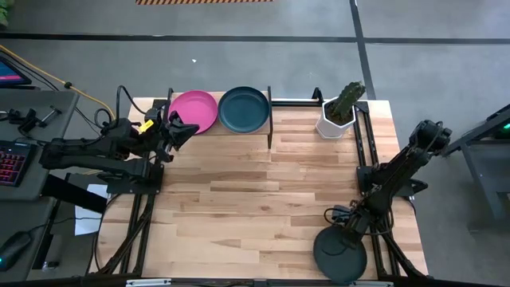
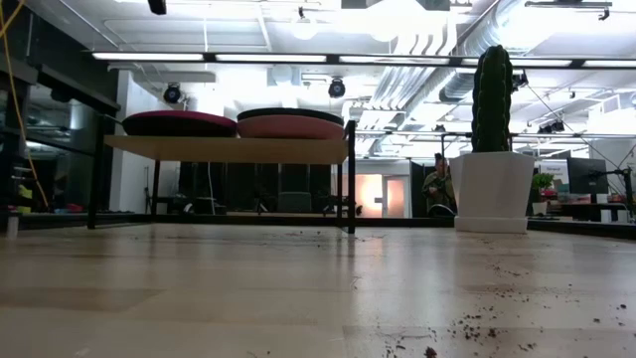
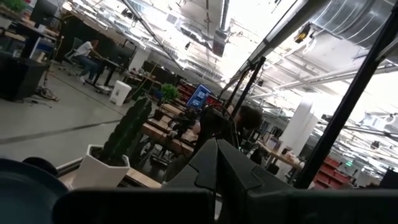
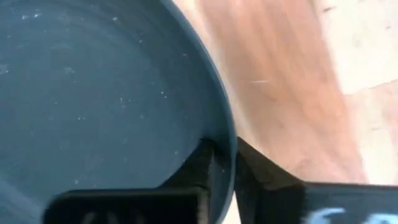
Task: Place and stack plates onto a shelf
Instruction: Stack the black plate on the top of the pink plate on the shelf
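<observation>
The shelf (image 1: 275, 102) stands at the table's far edge, and a magenta plate (image 1: 192, 110) and a dark teal plate (image 1: 244, 108) lie on it. In the low view the magenta plate (image 2: 179, 122) lies beside a pink plate (image 2: 290, 127) with a dark one on top. A dark grey plate (image 1: 340, 255) lies at the table's near right corner. My right gripper (image 1: 344, 229) is shut on its far rim. My left gripper (image 1: 179, 130) hangs shut and holds nothing, in front of the shelf's left end. My right gripper pinches the dark grey plate's rim (image 4: 225, 140), with one finger (image 4: 196, 165) inside the plate and the other (image 4: 261, 171) outside it. The fingers come steeply from above, pointing down. I cannot tell whether the plate's underside still rests on the table.
A white hexagonal pot with a cactus (image 1: 341, 112) stands at the far right, just right of the shelf. The bare wooden tabletop (image 1: 255, 191) stretches between the shelf and the near edge. Black frame rails (image 1: 362, 151) run along the table's sides.
</observation>
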